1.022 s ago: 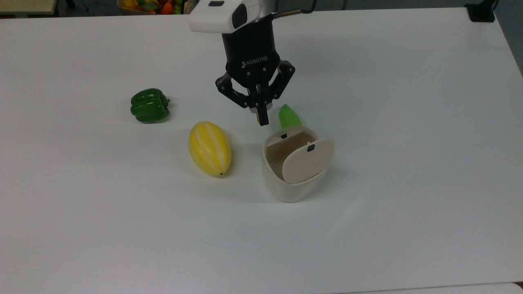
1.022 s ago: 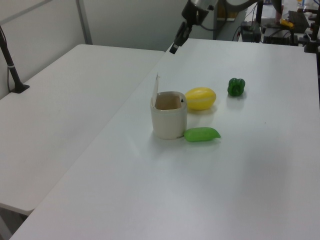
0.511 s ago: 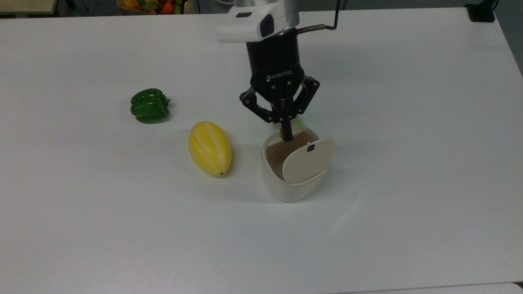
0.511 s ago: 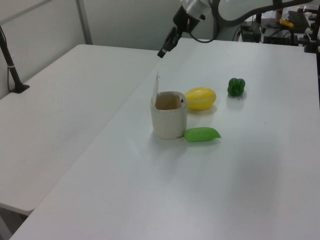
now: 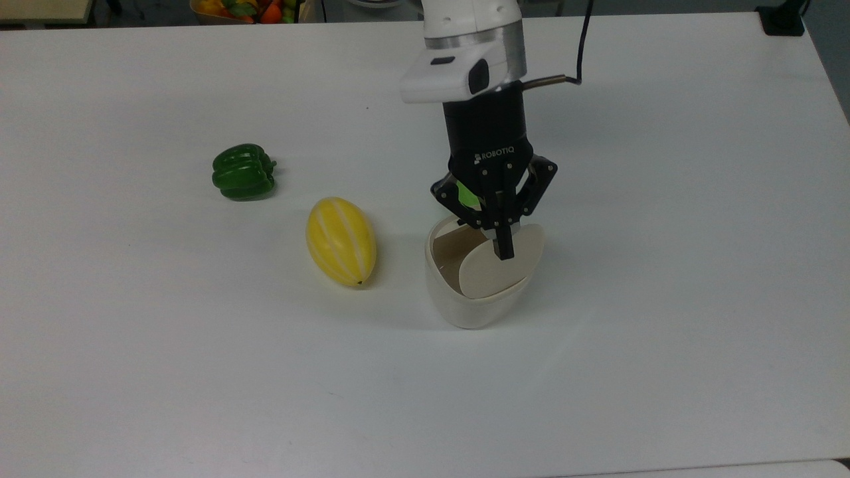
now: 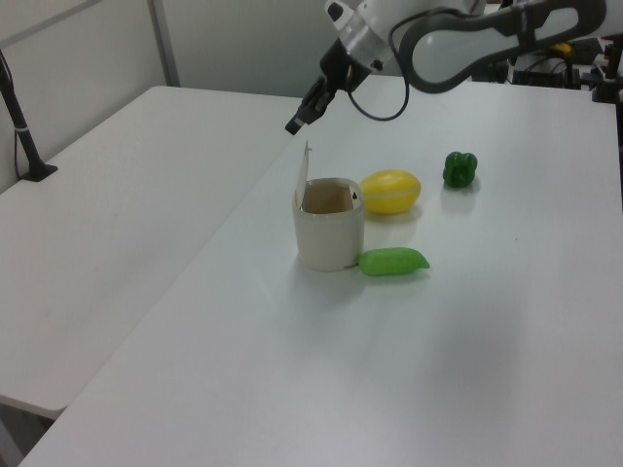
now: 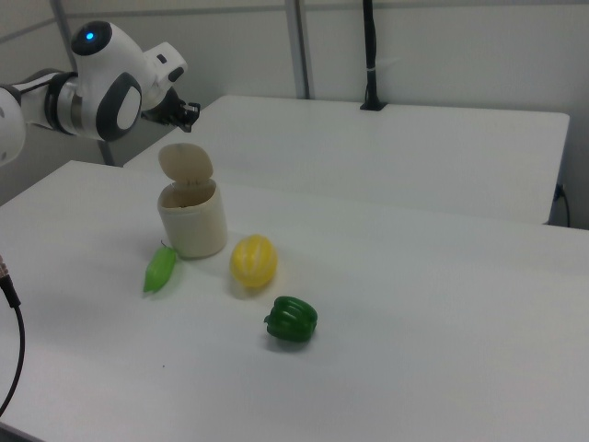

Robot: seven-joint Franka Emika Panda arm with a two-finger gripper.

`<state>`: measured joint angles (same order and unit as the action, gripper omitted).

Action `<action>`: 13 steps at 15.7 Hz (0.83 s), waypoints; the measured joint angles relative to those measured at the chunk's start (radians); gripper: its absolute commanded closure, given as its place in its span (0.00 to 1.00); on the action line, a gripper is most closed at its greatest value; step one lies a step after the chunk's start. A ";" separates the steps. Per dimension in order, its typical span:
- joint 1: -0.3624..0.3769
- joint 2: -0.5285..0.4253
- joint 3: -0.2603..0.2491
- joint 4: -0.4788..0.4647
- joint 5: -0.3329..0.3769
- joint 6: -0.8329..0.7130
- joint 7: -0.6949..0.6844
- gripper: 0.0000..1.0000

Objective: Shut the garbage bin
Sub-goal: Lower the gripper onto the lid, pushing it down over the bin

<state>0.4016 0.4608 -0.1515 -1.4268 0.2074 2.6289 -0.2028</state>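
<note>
Garbage bin (image 5: 465,302): cream-white tub standing upright on the white table (image 5: 664,265), right of centre in the top view, open at the top.
Lid (image 5: 495,272): beige, raised on its hinge; in the left view it stands nearly upright as a thin edge (image 6: 305,165) at the bin's far left rim, in the right view (image 7: 186,162) it rises above the tub (image 7: 192,218).
Gripper (image 5: 505,253): black, pointing down, its 2 fingers pressed together with nothing between them. In the top view the tip overlaps the upper part of the lid; in the left view the gripper (image 6: 293,125) hangs above and just to the left view's left of the lid edge, apart from it.
Arm (image 6: 467,34): white, reaching in from the far side in the left view; in the right view it comes from the right view's left (image 7: 101,87).
Yellow melon (image 5: 340,240): lying on the table near the bin, on the top view's left of it, not touching.
Green pepper (image 5: 242,171): farther to the top view's left, well apart from the bin.
Light green vegetable (image 6: 392,261): lying against the bin's base in the left view; in the top view mostly hidden behind the gripper.
Bin interior (image 6: 326,197): brownish walls visible, contents cannot be told.
</note>
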 measured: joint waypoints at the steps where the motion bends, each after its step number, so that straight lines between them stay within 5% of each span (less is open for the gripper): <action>1: 0.003 0.007 0.000 0.000 0.000 0.010 0.004 1.00; 7: 0.007 0.020 0.000 0.003 0.000 0.015 0.019 1.00; 13: 0.003 0.010 -0.005 0.028 0.000 -0.247 0.021 1.00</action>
<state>0.4049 0.4711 -0.1564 -1.3985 0.2076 2.3823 -0.1817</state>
